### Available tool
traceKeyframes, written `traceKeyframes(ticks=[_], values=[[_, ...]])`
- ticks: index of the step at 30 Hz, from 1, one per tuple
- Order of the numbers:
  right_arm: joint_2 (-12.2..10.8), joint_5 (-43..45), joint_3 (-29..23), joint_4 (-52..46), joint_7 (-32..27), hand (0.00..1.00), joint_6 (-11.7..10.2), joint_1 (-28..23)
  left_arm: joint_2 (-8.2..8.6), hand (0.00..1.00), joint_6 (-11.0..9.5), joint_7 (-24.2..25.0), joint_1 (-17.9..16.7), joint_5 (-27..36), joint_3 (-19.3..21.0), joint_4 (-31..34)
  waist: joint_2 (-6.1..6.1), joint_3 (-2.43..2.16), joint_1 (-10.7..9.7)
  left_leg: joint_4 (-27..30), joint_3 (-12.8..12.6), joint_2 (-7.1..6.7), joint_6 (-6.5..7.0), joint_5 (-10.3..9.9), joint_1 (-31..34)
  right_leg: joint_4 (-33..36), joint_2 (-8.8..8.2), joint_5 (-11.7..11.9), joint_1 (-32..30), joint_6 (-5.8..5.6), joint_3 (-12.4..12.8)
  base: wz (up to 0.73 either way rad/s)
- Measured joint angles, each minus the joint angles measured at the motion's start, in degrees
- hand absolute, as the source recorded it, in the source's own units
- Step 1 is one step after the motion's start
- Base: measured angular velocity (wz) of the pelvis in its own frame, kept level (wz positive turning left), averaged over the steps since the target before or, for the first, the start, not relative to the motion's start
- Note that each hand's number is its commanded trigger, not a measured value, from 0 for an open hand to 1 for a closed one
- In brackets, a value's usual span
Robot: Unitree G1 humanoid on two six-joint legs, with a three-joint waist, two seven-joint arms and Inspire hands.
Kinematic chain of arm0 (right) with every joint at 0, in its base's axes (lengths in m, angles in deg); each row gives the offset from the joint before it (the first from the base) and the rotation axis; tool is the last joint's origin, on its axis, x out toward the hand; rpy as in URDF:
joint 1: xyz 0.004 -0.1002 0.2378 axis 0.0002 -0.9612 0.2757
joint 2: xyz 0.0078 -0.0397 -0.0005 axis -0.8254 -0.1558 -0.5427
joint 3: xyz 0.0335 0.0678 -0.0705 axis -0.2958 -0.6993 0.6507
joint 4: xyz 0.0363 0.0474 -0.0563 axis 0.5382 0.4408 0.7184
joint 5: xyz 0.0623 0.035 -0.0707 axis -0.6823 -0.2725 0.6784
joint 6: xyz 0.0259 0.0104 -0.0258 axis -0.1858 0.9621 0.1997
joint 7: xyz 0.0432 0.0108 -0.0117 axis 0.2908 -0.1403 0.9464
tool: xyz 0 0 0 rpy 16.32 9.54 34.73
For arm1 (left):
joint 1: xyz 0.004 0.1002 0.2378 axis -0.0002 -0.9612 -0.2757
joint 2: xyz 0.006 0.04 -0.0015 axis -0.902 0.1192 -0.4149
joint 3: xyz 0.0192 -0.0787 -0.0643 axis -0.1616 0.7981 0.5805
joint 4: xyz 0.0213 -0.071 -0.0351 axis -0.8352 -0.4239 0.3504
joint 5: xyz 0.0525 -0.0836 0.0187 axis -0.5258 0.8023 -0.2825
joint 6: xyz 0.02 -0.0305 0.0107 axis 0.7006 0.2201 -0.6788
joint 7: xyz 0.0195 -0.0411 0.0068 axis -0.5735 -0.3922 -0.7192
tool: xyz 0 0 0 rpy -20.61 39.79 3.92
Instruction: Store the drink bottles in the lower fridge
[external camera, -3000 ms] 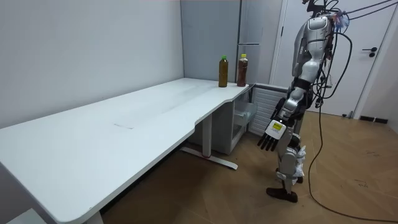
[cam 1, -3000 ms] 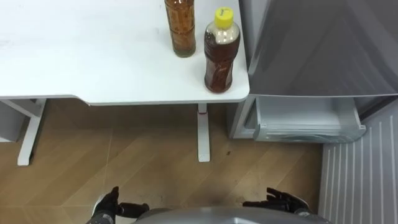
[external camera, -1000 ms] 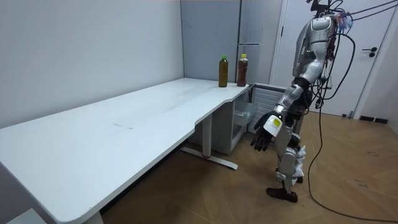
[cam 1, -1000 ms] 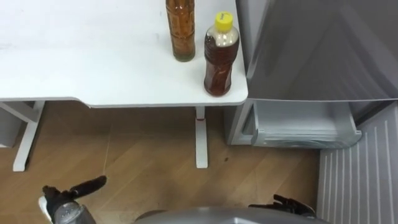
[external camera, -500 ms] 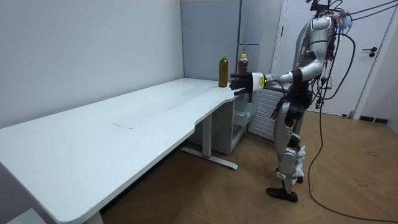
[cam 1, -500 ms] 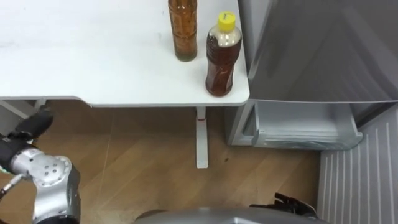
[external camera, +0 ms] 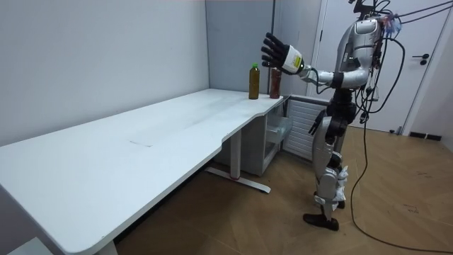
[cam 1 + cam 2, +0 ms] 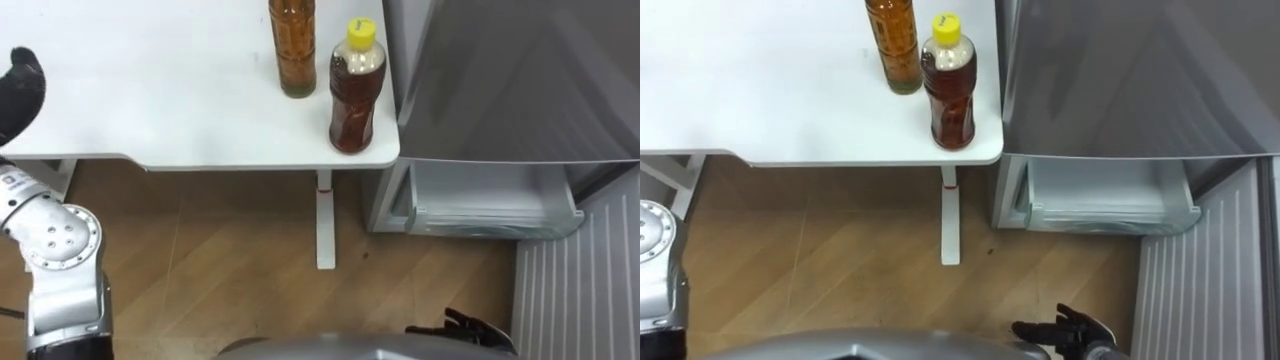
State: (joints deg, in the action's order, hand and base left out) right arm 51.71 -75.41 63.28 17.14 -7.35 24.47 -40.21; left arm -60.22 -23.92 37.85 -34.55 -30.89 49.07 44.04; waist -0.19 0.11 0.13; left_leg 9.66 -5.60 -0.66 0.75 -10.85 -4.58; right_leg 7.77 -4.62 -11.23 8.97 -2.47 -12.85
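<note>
Bottles (image 8: 356, 85) upright at upper middle, on the table (image 8: 150, 100) corner beside the fridge (image 8: 500, 80). Left hand (image 8: 20, 82) open at upper left, level with them, likely nearer. Right hand (image 8: 1072, 330) relaxed, empty, low at bottom right.

Table (image 8: 150, 90): white, with two bottles standing near its corner.
Yellow-cap bottle (image 8: 356, 90): right by the corner edge.
Other bottle (image 8: 291, 45): just beside it, farther in.
</note>
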Motion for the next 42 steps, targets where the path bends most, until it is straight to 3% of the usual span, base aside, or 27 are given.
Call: traceKeyframes(ticks=[7,10,12,15,17,32,42], values=[[0.16,0.17,0.07,0.17,0.41,0.0,-0.01,0.35,0.4,0.0,0.0,7.05,2.23,0.32,-7.17,3.3,-0.05,0.12,-0.23,-0.16,0.05,0.03,0.0,-0.01,0.09,-0.04,0.02,0.0,-0.2,0.0,0.15,0.0],[0.15,0.73,0.06,0.72,0.4,0.0,-0.07,1.31,0.41,0.0,0.0,9.86,2.92,0.35,-10.2,3.6,-0.17,0.14,-1.7,-0.04,0.09,0.0,0.0,0.0,0.85,-0.01,0.01,0.0,-0.82,0.0,0.0,0.0],[-0.01,0.63,0.06,2.23,0.39,0.0,-0.07,2.64,0.42,0.0,0.0,12.13,3.11,0.46,-11.95,3.82,-0.65,0.4,-2.99,-0.01,0.0,-0.01,-0.01,0.03,0.97,-0.02,-0.02,0.0,-0.88,0.0,0.0,-0.02],[-0.16,0.58,0.37,2.75,0.37,0.0,-0.68,3.08,0.43,0.0,0.01,14.84,3.12,1.13,-13.98,4.23,-1.23,0.56,-3.5,0.0,-0.21,-0.02,-0.01,0.03,0.94,-0.06,-0.05,0.0,-1.09,0.0,0.11,-0.04],[-0.27,0.56,0.62,3.17,0.35,0.0,-1.09,3.42,0.43,0.0,0.0,16.3,3.14,2.21,-14.6,5.0,-1.53,0.69,-3.79,0.01,-0.28,-0.01,-0.01,0.03,0.98,-0.07,-0.05,0.0,-1.15,0.0,0.16,-0.02],[-0.22,0.3,2.48,5.64,0.89,0.0,-2.35,4.67,0.47,0.0,0.0,24.27,3.21,4.58,-16.64,9.49,-1.9,0.33,-4.56,0.2,-0.35,0.02,-0.01,0.03,0.98,-0.01,-0.06,0.01,-1.25,0.01,0.98,-0.01],[-0.14,0.14,2.39,6.73,1.08,0.0,-2.47,5.3,0.47,0.0,-0.01,24.79,3.21,4.57,-16.69,12.24,-1.65,0.18,-4.64,0.91,-0.29,0.1,0.0,0.02,1.06,0.48,-0.07,0.04,-1.1,0.06,0.93,0.0]])
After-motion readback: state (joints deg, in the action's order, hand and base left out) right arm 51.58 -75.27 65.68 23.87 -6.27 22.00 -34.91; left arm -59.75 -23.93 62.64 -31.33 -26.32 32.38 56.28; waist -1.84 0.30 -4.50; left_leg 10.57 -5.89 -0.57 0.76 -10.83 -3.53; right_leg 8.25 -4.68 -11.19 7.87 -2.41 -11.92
